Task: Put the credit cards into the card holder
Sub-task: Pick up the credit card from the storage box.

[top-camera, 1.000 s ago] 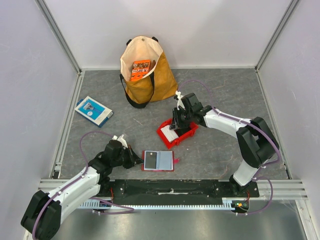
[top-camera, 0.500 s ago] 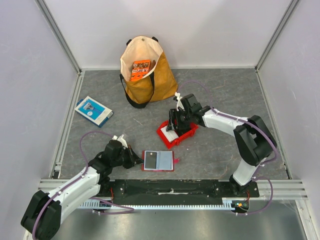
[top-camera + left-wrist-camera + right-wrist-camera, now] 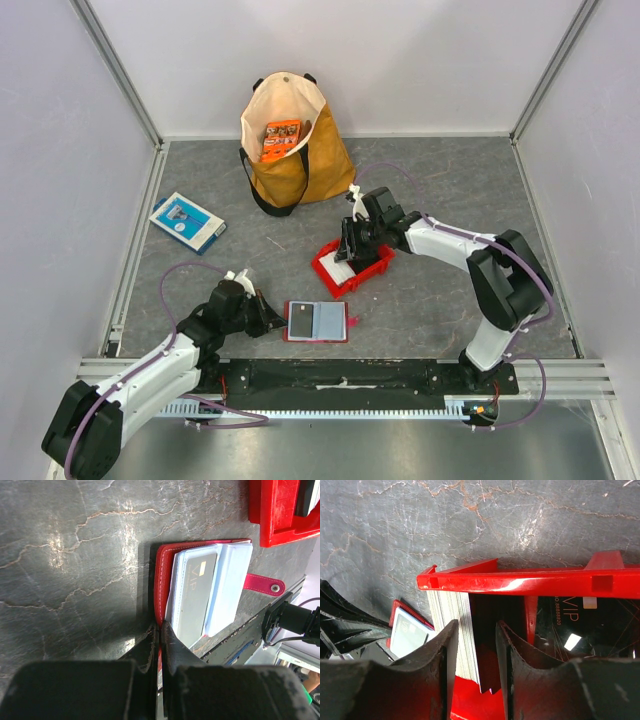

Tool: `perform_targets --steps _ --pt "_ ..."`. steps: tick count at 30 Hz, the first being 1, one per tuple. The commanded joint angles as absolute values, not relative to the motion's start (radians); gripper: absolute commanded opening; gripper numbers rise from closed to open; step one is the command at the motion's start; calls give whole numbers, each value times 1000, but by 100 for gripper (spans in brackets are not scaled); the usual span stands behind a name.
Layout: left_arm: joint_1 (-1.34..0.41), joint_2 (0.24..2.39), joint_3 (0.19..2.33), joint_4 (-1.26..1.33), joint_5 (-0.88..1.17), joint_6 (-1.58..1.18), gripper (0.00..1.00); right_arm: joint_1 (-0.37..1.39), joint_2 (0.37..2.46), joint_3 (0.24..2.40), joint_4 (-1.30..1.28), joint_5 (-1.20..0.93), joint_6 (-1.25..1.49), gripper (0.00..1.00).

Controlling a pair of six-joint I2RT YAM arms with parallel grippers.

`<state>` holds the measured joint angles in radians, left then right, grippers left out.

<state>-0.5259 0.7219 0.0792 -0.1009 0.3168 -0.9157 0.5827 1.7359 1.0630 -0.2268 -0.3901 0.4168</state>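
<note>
two arms share a grey table (image 3: 420,300). a tan bag (image 3: 290,165) stands at 12 o'clock with an orange packet (image 3: 281,138) in its mouth. a blue-and-white box (image 3: 187,221) lies at 9 o'clock. the red bin (image 3: 378,266) sits just off centre toward 4 o'clock. the wallet (image 3: 318,321) lies open at 6 o'clock, with one dark card (image 3: 195,595) already in a pocket. the other cards (image 3: 460,630) are in the bin, a whitish stack on edge with a dark one beside it.

the left gripper (image 3: 160,632) is pinched tight on the wallet's red cover at its 9 o'clock edge, pinning it flat. the right gripper (image 3: 476,625) hangs over the bin, fingers a narrow gap apart astride the stack. i cannot tell whether they press it.

the step looks like picking one card. it should go best if the fingers take only the outermost card, close squarely on its faces and lift straight up past the rim, so no neighbours ride along. if the left hold slackens, the wallet may slide when a card is pushed in.

the fingers' own bulk covers where the pads meet the cards. the dark band between them may be a card or shadow. the number of cards in the stack cannot be read.
</note>
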Motion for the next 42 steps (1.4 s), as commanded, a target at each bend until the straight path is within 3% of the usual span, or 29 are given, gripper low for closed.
perform_targets --steps 1,6,8,12,26,29,35,42 --pt "-528 727 97 -89 322 -913 2 581 1687 1063 -210 -426 414 43" --pt "-526 729 97 -84 325 -914 2 578 1675 1057 -213 -426 413 31" --pt "-528 730 97 -83 324 -914 2 577 1671 1061 -215 -426 411 20" --pt "-526 735 97 -78 327 -914 2 572 1667 1063 -218 -428 414 15" --pt "-526 741 97 -72 330 -913 2 581 1663 1063 -252 -244 399 8" --pt "-526 744 97 -71 330 -913 2 624 1654 1069 -259 -125 385 0" --pt "-526 749 98 -66 330 -913 2 750 1692 1127 -360 214 316 0" --pt "-526 747 91 -58 328 -916 2 755 1631 1091 -371 360 226 0"
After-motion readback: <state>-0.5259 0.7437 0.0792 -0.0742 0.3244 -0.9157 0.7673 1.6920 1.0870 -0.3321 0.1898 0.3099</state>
